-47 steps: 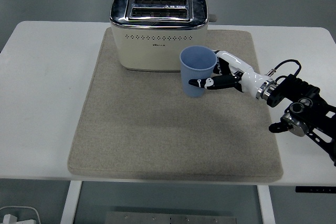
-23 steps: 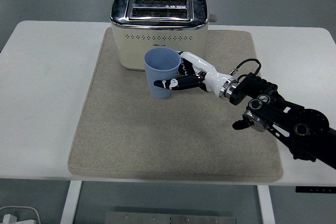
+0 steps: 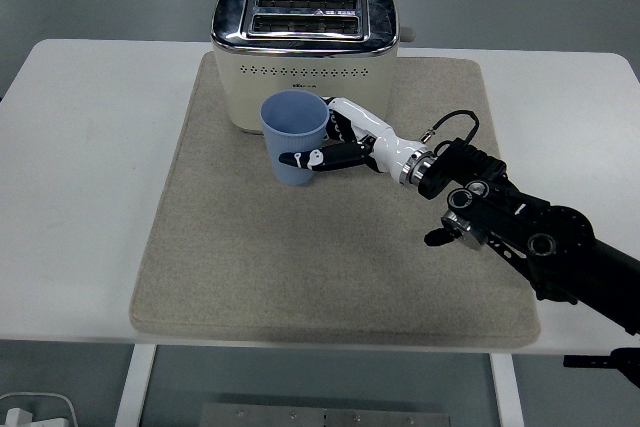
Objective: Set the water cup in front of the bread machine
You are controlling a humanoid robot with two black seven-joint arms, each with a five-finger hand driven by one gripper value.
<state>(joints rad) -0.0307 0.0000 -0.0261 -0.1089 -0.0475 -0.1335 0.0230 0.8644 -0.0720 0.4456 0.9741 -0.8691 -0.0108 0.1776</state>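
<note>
The blue water cup [image 3: 295, 137] stands upright with its open mouth up, just in front of the cream bread machine [image 3: 302, 57], a little left of that machine's middle and overlapping its lower front face from this high view. Whether the cup's base rests on the mat or hangs just above it cannot be told. The right hand [image 3: 338, 145] is clamped on the cup from the right: a black thumb lies across the near side of the cup wall, and the other fingers [image 3: 336, 123] wrap around the far side. The white wrist runs back to the black arm [image 3: 525, 237], which reaches in from the lower right, a thin cable looping above it. The bread machine has a shiny chrome top with two slots and sits at the far edge of a beige mat [image 3: 250, 257]. The mat covers the middle of the white tabletop [image 3: 80, 167].
</note>
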